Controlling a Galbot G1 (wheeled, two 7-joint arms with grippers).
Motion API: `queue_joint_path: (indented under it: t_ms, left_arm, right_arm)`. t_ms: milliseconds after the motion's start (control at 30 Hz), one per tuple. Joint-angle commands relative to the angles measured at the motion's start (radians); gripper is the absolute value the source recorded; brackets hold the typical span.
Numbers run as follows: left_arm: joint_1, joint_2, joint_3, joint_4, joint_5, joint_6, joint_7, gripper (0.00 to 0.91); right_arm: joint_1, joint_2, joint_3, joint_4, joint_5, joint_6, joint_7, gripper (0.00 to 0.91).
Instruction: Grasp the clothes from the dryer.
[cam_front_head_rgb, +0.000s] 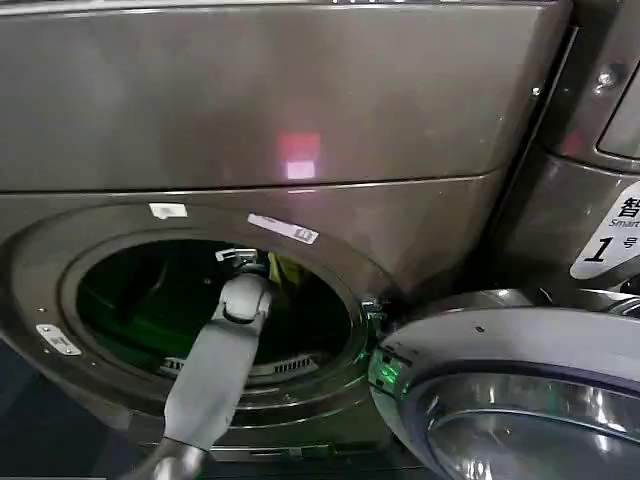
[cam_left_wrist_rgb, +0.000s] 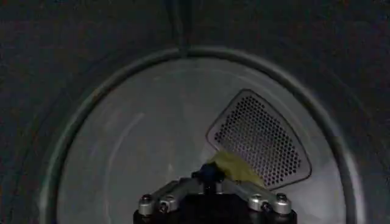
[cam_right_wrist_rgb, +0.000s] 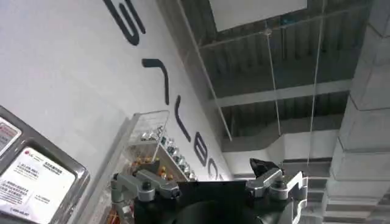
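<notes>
Open bronze-grey dryer (cam_front_head_rgb: 300, 110), yellow-green garment (cam_front_head_rgb: 283, 268) inside its drum (cam_left_wrist_rgb: 152, 146).

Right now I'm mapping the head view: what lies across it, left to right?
Dryer's porthole rim → left arm reaching into the drum → yellow-green garment at the left gripper → open dryer door → neighbouring machine's "1" sticker.

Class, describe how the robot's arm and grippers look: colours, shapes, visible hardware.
The left arm is a smooth light-grey tube with a rounded wrist joint. The left gripper and the right gripper share a black body with silver-grey metal finger links fastened by round bolts.
</notes>
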Motion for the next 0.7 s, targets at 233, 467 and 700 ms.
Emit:
queue_joint_path:
  t_ms: [233, 467, 700]
  left_arm:
    - [0.016, -0.004, -0.001, -0.007, 0.008, -0.001, 0.002, 0.0]
    - [0.026, -0.003, -0.009, -0.02, 0.006, 0.003, 0.002, 0.0]
    - [0.065, 0.006, -0.023, -0.059, 0.006, 0.011, 0.002, 0.0]
  right_arm:
    - [0.0, -0.003, 0.004, 0.003, -0.002, 0.004, -0.004, 0.907]
    - [-0.006, -0.006, 0.014, 0.009, 0.011, -0.001, -0.008, 0.907]
    - [-0.013, -0.007, 0.024, 0.016, 0.025, -0.005, -0.011, 0.907]
